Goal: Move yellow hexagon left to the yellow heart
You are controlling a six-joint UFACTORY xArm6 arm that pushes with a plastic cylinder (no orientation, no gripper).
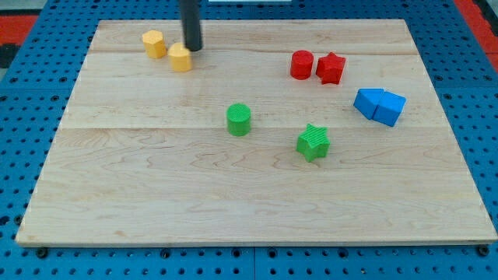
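Here, tip: our tip [192, 49] is resting on the table [249, 194] just beside the nearer yellow block, at its upper right edge; we are judging that it sits there so a push can be sending that block toward the view's left.
Pincer: we are carrying none, only the straight rod, so there is no wide or narrow state to be telling.
Yellow blocks: the yellow block by the rod [180, 57] and the other yellow block [154, 43] are lying near each other at the view's top left, a small gap showing between them; the one by the rod is the heart and the other is the hexagon.
Bystanders: the red cylinder [302, 64] and red star [331, 68], the blue blocks [380, 106], the green cylinder [239, 119] and green star [313, 141] are sitting well apart from the push.
Hidden: the rod's upper part is being cut off by the view's top edge.
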